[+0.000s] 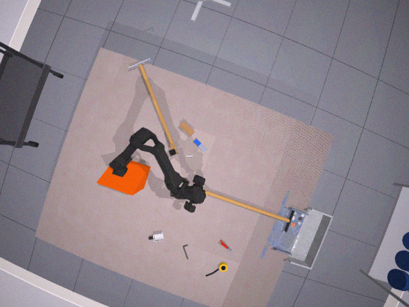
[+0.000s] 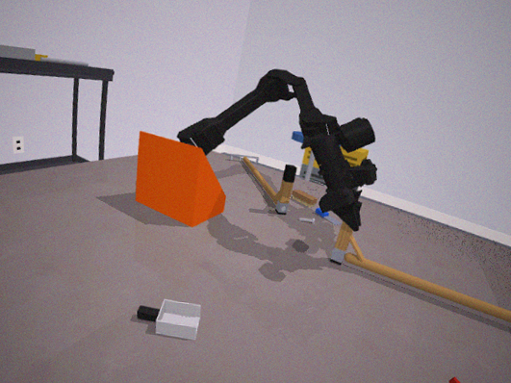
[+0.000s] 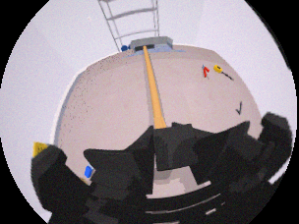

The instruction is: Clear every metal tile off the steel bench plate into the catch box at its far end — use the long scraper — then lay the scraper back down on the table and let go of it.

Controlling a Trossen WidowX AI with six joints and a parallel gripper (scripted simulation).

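The long scraper (image 1: 248, 205) (image 2: 433, 287) (image 3: 153, 93) has a wooden handle, an upright wooden grip at its near end and a black blade. My gripper (image 2: 347, 222) is shut on that upright grip, whose foot is at or just above the table. The blade (image 1: 289, 221) is over the bluish steel bench plate (image 1: 279, 234), in its upper part in the top view. Several small tiles, white, dark and one orange tile (image 1: 293, 224), lie just beyond the blade, on the catch box side. The pale catch box (image 1: 304, 238) adjoins the plate's far end. Blade contact is unclear.
A second long tool (image 1: 157, 104) (image 2: 261, 179) with a grey head lies behind. A wooden block (image 1: 186, 128), blue-handled tool (image 1: 197, 143), orange wedge (image 1: 124, 179) (image 2: 170, 178), white tray (image 1: 157, 236) (image 2: 178, 320), hex key (image 1: 186, 252), red pliers (image 1: 224, 244) and yellow tape (image 1: 223, 267) are around.
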